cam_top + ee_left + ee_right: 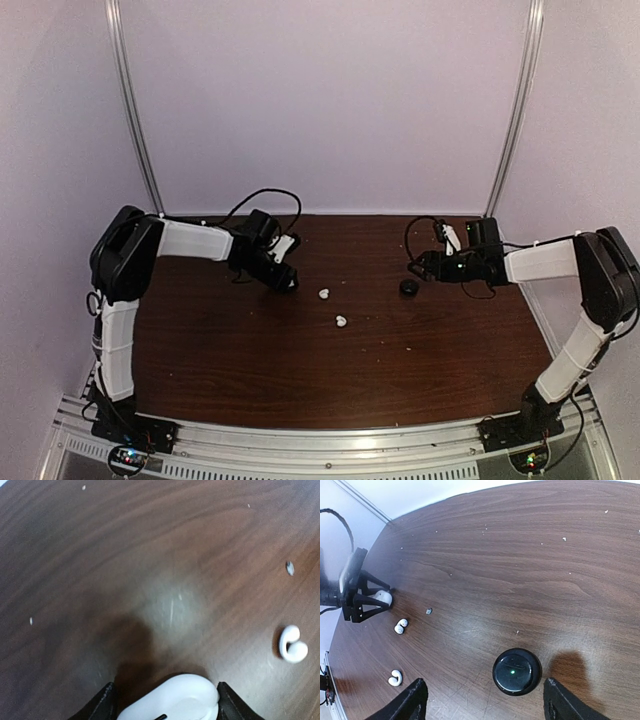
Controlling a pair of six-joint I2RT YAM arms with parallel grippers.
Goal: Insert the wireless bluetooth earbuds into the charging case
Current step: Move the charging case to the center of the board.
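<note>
Left gripper [284, 281] sits low on the white case [175, 700], fingers [232, 707] flanking it, one pad touching; a true clamp can't be told. One white earbud [324, 294] lies loose on the table [200, 340] at its 4 o'clock, a second earbud [342, 321] at 5 o'clock from that. Right gripper [484, 687] hovers, fingers well apart, black puck [517, 671] below between them

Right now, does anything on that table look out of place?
Two white earbuds lie loose on the wood, outside any case. Tiny pale specks are scattered over the table, like crumbs. Nothing looks broken.
</note>
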